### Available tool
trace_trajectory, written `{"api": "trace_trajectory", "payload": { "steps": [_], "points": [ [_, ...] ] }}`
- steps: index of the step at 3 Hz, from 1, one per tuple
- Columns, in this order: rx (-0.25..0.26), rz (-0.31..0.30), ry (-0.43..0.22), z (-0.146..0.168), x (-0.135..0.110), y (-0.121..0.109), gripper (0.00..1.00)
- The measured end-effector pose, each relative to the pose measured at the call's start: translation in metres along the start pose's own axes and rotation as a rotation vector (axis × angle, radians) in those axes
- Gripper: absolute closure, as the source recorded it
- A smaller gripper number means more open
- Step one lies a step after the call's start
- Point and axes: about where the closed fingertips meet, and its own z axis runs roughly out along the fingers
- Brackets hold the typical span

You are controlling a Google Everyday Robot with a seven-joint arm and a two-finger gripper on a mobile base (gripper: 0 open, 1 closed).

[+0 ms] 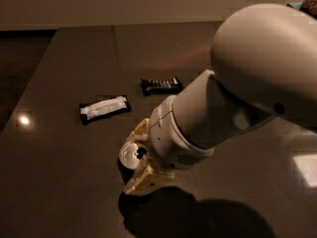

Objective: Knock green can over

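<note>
The green can (130,155) stands on the dark table (59,192) at the front centre. Only its shiny silver top shows, and its body is hidden in shadow under my arm. My gripper (142,155) is right at the can, with its cream fingers apart. One finger (140,128) is behind the can top and the other finger (147,179) is in front of it. The can top sits between them, and the wrist covers its right edge.
A white-faced snack wrapper (104,108) lies left of centre on the table. A dark snack-bar wrapper (160,85) lies behind it to the right. My large white arm (247,93) fills the right side. A light glare spot (23,119) shows at the left.
</note>
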Motion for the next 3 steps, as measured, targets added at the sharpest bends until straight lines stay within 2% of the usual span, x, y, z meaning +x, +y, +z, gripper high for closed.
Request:
{"api": "trace_trajectory", "payload": {
  "steps": [1,2,3],
  "points": [
    [0.023,0.017,0.086,-0.014,0.007,-0.015,0.92],
    [0.022,0.047,0.223,-0.034,0.02,-0.038,1.0],
    [0.007,0.062,0.351,-0.049,0.038,-0.053,1.0]
  ]
}}
